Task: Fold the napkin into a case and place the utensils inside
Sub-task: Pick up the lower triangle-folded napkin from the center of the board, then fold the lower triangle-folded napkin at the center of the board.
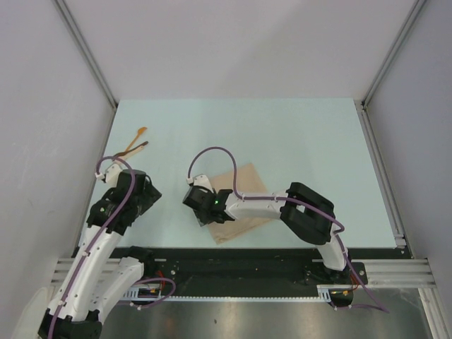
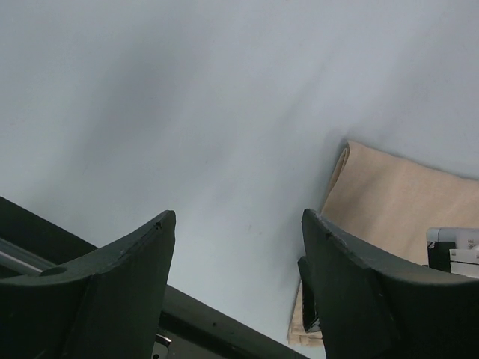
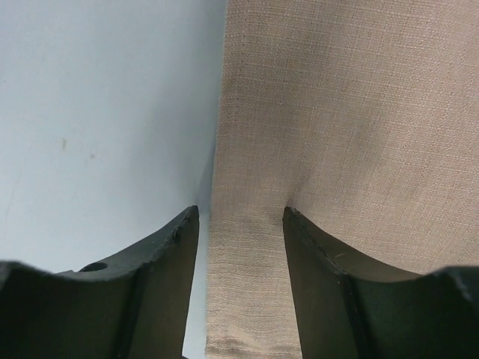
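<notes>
The napkin (image 1: pixel 244 185) is a beige cloth folded into a rough rectangle on the table near the front middle. It also shows in the left wrist view (image 2: pixel 389 202) and covers the right part of the right wrist view (image 3: pixel 337 112). My right gripper (image 1: pixel 201 212) (image 3: pixel 241 213) is open and low over the napkin's left edge, with one finger over bare table and the other on the cloth. My left gripper (image 1: pixel 145 192) (image 2: pixel 238 217) is open and empty, left of the napkin. The utensils lie crossed at the far left: a light orange spoon (image 1: pixel 139 134) and a darker piece (image 1: pixel 138 146).
The pale blue table (image 1: pixel 282 134) ends in grey walls and metal rails on the left (image 1: pixel 88 53) and right (image 1: pixel 381 162). A black base rail (image 1: pixel 233 258) runs along the near edge in front of the napkin.
</notes>
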### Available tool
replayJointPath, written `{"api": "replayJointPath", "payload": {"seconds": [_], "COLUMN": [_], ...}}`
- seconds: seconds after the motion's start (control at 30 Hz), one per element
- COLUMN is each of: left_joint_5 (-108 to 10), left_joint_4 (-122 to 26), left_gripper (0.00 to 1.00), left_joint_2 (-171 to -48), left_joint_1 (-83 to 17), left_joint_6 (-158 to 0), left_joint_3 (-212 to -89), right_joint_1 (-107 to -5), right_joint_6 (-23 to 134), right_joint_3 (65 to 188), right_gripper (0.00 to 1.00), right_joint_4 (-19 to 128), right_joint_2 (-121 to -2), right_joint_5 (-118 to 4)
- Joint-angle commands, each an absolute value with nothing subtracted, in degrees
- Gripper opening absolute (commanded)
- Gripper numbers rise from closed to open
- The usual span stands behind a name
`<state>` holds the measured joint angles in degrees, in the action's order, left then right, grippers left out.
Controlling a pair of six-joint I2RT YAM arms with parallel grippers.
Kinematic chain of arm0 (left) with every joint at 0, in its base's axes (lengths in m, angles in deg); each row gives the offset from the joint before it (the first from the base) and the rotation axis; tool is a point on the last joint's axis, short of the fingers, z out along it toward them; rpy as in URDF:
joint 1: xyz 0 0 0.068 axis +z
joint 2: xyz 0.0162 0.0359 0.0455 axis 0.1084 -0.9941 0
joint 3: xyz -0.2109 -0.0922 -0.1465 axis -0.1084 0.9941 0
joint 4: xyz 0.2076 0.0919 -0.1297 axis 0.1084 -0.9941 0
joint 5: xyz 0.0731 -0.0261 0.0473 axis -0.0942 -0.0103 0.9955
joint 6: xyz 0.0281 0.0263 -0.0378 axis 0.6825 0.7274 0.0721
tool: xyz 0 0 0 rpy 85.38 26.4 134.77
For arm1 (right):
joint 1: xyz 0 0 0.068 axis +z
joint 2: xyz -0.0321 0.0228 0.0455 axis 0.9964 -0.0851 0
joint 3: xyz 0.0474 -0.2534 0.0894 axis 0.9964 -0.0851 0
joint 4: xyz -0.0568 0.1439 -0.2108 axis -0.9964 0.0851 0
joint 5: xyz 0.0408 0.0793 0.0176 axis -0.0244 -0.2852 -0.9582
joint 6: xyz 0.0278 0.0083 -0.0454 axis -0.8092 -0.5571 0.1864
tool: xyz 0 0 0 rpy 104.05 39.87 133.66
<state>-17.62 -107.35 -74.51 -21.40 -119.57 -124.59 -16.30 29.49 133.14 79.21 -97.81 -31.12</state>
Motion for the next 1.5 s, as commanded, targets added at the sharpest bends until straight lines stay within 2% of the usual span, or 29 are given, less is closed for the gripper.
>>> {"api": "replayJointPath", "payload": {"seconds": [0.0, 0.13, 0.17, 0.23, 0.33, 0.53, 0.67, 0.77, 0.9, 1.0, 1.3, 1.47], "left_joint_5": [-20.0, -25.4, -26.6, -31.5, -38.2, -53.7, -57.0, -55.9, -55.5, -54.8, -46.4, -45.0], "left_joint_4": [-106.3, -102.4, -101.7, -98.5, -94.5, -80.5, -71.6, -70.0, -67.5, -66.1, -64.6, -62.8], "left_gripper": [0.73, 0.73, 0.73, 0.73, 0.74, 0.74, 0.71, 0.65, 0.50, 0.43, 0.32, 0.28], "left_joint_2": [-75.7, -77.5, -77.9, -78.8, -81.2, -83.3, -82.3, -81.9, -83.6, -86.0, -94.2, -98.6], "left_joint_1": [-20.7, -20.7, -20.7, -20.7, -20.7, -20.7, -20.8, -20.8, -21.4, -22.7, -30.0, -30.5], "left_joint_6": [-118.0, -114.0, -113.0, -111.5, -109.3, -109.2, -112.9, -115.0, -116.1, -116.5, -118.0, -117.9], "left_joint_3": [-125.4, -124.1, -123.4, -122.4, -120.3, -114.5, -110.6, -109.4, -108.6, -108.6, -111.5, -113.0], "right_joint_1": [-16.4, -17.7, -18.5, -19.1, -20.2, -25.8, -32.5, -36.9, -41.9, -45.1, -52.5, -55.3], "right_joint_6": [27.7, 28.5, 28.6, 29.6, 31.2, 29.5, 24.3, 22.5, 17.6, 16.2, 13.9, 16.9], "right_joint_3": [129.0, 126.4, 126.2, 125.6, 125.5, 119.1, 110.0, 105.6, 99.4, 96.8, 92.1, 92.0], "right_gripper": [0.51, 0.29, 0.20, 0.08, 0.00, 0.00, 0.00, 0.00, 0.00, 0.00, 0.00, 0.00], "right_joint_4": [78.0, 75.5, 74.7, 74.0, 73.4, 65.1, 50.7, 44.7, 33.6, 30.4, 22.4, 25.2], "right_joint_2": [-100.4, -99.8, -99.4, -98.8, -96.8, -88.2, -83.1, -82.2, -82.3, -82.3, -83.9, -84.1], "right_joint_5": [-31.7, -33.6, -34.0, -35.2, -37.1, -52.3, -66.7, -75.4, -87.3, -90.9, -98.5, -99.5]}}
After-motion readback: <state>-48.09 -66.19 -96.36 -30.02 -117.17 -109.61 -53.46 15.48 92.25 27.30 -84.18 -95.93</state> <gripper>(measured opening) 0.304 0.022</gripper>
